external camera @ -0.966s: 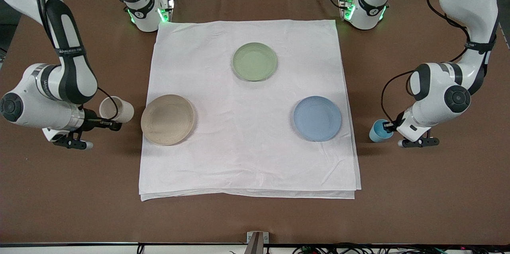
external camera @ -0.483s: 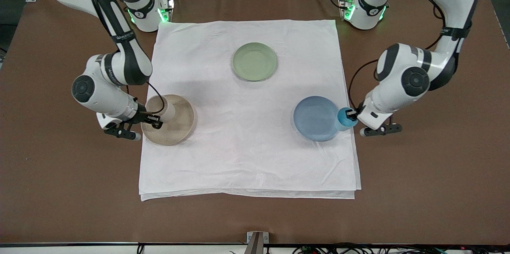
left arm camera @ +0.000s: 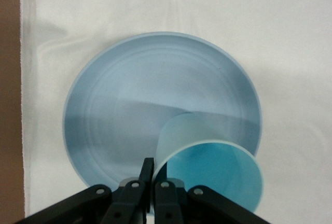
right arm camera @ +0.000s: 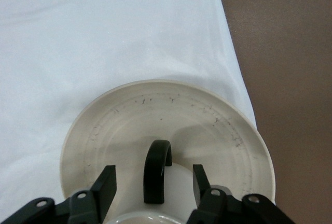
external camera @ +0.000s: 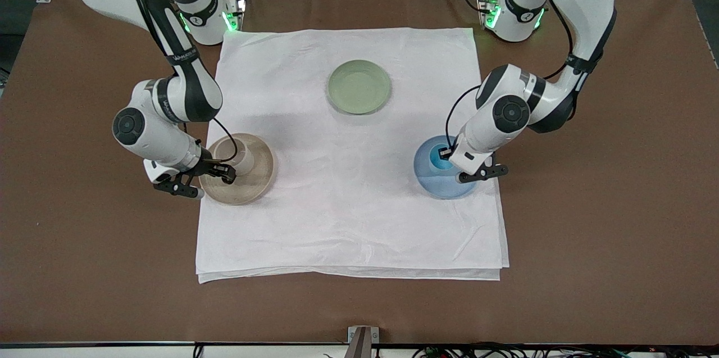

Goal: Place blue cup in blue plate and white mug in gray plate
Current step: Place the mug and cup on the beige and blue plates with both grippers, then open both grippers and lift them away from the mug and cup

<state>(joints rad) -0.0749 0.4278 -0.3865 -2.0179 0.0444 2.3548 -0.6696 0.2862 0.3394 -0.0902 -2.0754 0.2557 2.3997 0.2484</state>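
Observation:
My left gripper [external camera: 447,153] is shut on the rim wall of the blue cup [external camera: 440,159], one finger inside and one outside. The cup is in the blue plate [external camera: 433,185], low over or on its surface. In the left wrist view the cup [left arm camera: 212,180] is at my left gripper [left arm camera: 154,175] over the blue plate [left arm camera: 129,105]. My right gripper [external camera: 227,170] is opening on the white mug [external camera: 242,157] over the gray plate [external camera: 257,179]. In the right wrist view my right gripper [right arm camera: 153,181] straddles the mug [right arm camera: 179,189], with its black handle [right arm camera: 157,169] between the fingers over the gray plate [right arm camera: 171,110].
A green plate [external camera: 359,86] lies on the white cloth [external camera: 348,223], nearer the robots' bases than the other two plates. The cloth covers the middle of the brown table [external camera: 606,234].
The left arm carried the blue cup from the blue plate's edge to over its middle. The right arm shifted the white mug a little farther in over the gray plate.

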